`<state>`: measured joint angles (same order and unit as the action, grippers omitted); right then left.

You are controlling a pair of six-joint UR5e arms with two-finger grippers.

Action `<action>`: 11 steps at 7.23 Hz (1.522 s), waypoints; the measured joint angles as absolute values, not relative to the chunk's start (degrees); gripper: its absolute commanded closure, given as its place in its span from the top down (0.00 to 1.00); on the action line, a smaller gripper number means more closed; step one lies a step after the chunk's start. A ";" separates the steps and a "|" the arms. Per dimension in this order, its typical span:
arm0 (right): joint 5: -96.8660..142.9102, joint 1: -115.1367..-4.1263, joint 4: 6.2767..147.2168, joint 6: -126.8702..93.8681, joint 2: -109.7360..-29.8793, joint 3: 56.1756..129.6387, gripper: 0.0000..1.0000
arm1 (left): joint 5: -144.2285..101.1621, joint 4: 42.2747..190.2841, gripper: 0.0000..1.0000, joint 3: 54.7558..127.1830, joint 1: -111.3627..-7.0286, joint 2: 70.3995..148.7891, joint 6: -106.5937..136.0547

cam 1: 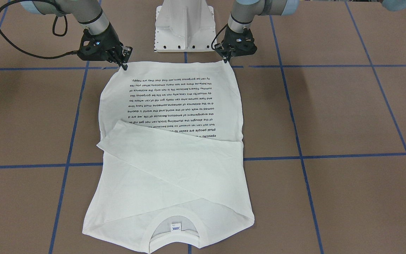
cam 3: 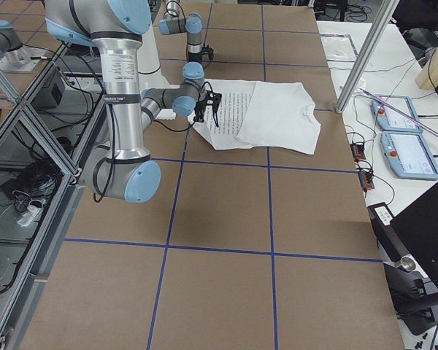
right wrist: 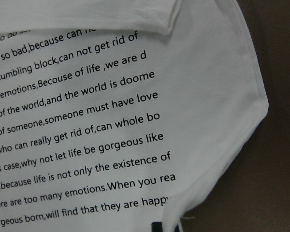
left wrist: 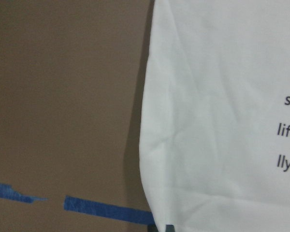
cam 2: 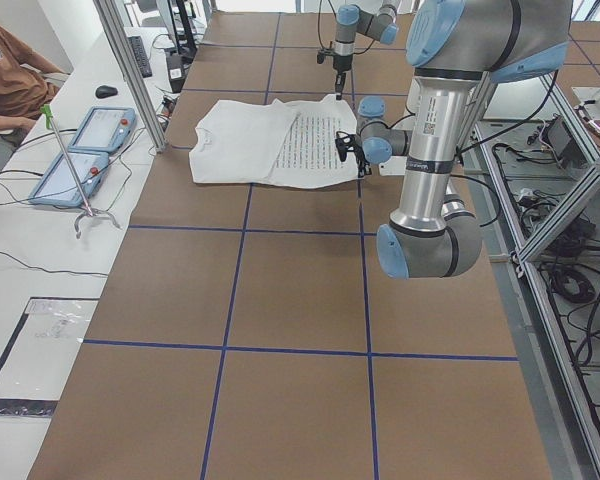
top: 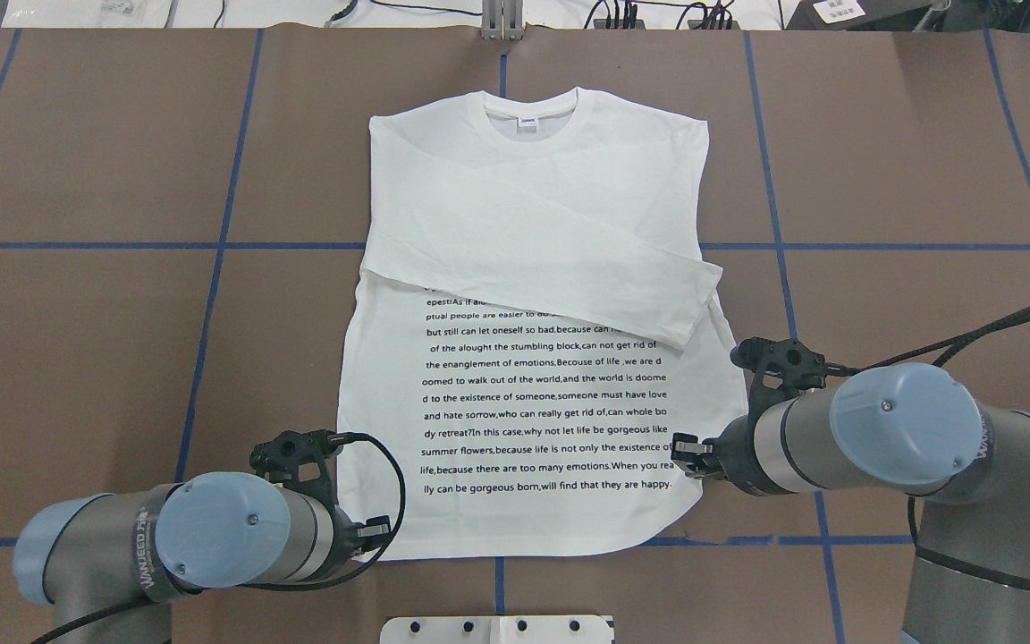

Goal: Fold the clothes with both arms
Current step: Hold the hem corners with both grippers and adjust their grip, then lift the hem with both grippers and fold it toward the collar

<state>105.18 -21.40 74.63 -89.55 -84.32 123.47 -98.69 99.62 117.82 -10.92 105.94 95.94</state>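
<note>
The white T-shirt (cam 1: pixel 174 169) lies flat in the middle of the brown table (cam 1: pixel 347 116) with the printed text (cam 1: pixel 174 102) facing up. In the front-facing view the collar (cam 1: pixel 174 217) is at the bottom and the hem (cam 1: pixel 174 63) is at the top. One sleeve (cam 1: pixel 167 151) is folded across the chest and covers the first lines of the text.

The right gripper (cam 1: pixel 124 65) touches the hem corner at the upper left of this view. The left gripper (cam 1: pixel 227 60) touches the other corner, at the top, right of the centre. The jaws of both grippers are closed on the cloth. Each wrist view shows only a dark tip at its bottom edge, beside the fabric.

I judge that the step in hand is to take both hem corners and carry the hem over toward the collar. To do it well, each gripper should catch both layers of cloth just inside the corner, not only the upper one. Both arms should then rise to the same height and travel at the same speed, so that the hem is straight and lightly stretched. The lift should be high enough that the cloth does not drag the folded sleeve out of place.
</note>
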 measured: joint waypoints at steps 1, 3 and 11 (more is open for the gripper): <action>106.62 -21.74 74.68 -90.35 -85.19 125.26 0.00 | -98.77 99.37 0.00 120.46 -11.12 105.13 95.95; 111.85 -22.16 74.58 -92.87 -88.76 131.01 0.00 | -99.41 98.35 0.00 125.71 -11.22 102.56 96.01; 133.64 -26.92 74.27 -94.60 -90.42 134.71 0.00 | -104.58 91.44 0.00 142.10 -6.24 96.76 105.59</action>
<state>133.64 -26.92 74.27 -94.60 -90.42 134.71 -104.58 91.44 142.10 -6.24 96.76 105.59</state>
